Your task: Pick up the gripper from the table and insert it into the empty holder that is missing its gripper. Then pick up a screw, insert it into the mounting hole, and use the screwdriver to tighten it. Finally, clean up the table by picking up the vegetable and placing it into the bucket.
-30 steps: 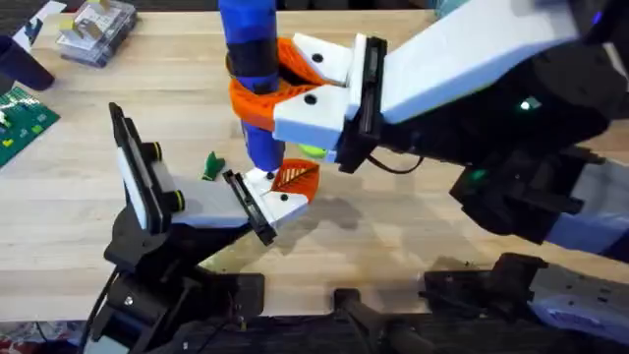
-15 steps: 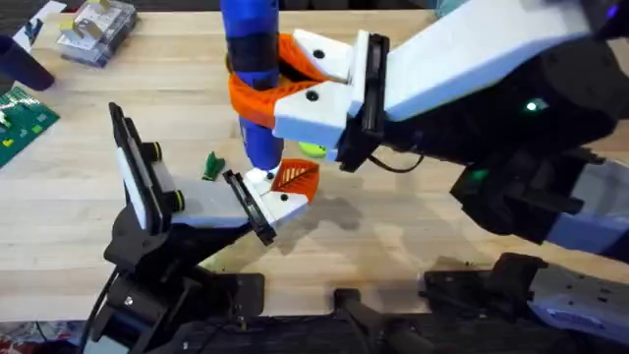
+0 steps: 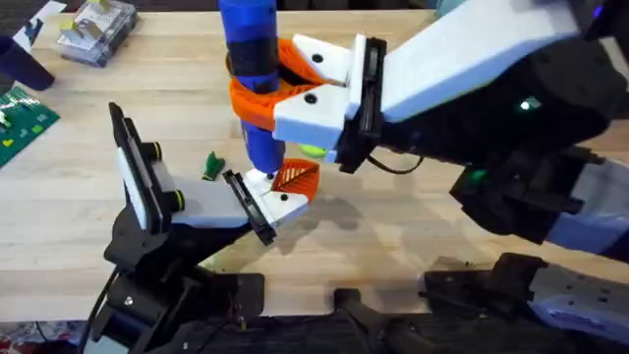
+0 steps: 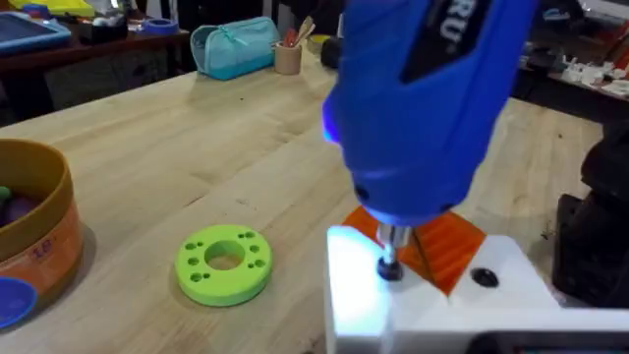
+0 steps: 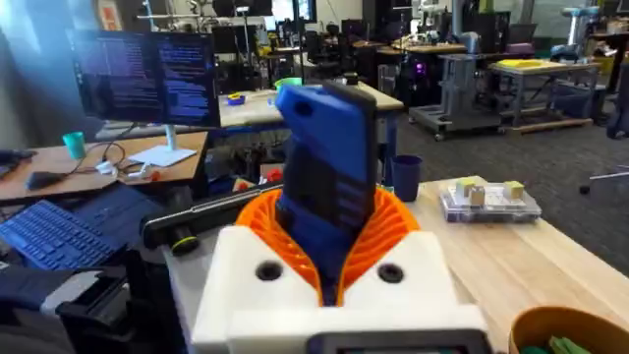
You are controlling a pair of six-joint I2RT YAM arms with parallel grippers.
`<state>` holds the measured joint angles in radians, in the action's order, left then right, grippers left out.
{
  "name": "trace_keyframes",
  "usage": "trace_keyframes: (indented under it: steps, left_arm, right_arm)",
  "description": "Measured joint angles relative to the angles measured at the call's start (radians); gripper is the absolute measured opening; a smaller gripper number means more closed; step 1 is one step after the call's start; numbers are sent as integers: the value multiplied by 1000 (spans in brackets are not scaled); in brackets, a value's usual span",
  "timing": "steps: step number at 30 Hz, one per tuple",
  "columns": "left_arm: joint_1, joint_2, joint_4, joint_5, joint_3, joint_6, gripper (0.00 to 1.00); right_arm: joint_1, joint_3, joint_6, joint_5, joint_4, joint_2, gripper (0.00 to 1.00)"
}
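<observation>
My right gripper point(image 3: 257, 90) reaches in from the right and is shut on the blue screwdriver point(image 3: 251, 59), which stands upright. Its orange pads wrap the screwdriver point(image 5: 327, 197) in the right wrist view. The metal bit point(image 4: 391, 251) rests on a dark screw head point(image 4: 390, 269) in the white block of the gripper point(image 3: 283, 189), orange finger pointing right. That block sits against the black holder point(image 3: 248, 206) on my left arm's pale grey link point(image 3: 201, 208). A small green vegetable point(image 3: 211, 165) lies on the table left of the holder. The bucket point(image 4: 44, 231) stands nearby.
A lime-green ring disc point(image 4: 224, 263) lies by the block, partly under the right arm point(image 3: 313, 150). A clear plastic box point(image 3: 96, 28) and a green circuit board point(image 3: 18, 123) sit at the far left. The white plate with yellow-black knobs point(image 3: 138, 177) stands left of the holder.
</observation>
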<state>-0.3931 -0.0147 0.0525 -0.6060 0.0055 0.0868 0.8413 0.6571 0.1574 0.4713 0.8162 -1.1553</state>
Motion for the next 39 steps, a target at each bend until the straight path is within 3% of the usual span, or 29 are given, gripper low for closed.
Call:
trace_keyframes:
  steps: [31,39]
  left_arm:
    - [0,0,0,0,0,0,16]
    - [-1,2,-8,-2,0,-4,16]
  right_arm:
    - [0,0,0,0,-16,0,55]
    - [5,-7,3,15,65,-22,55]
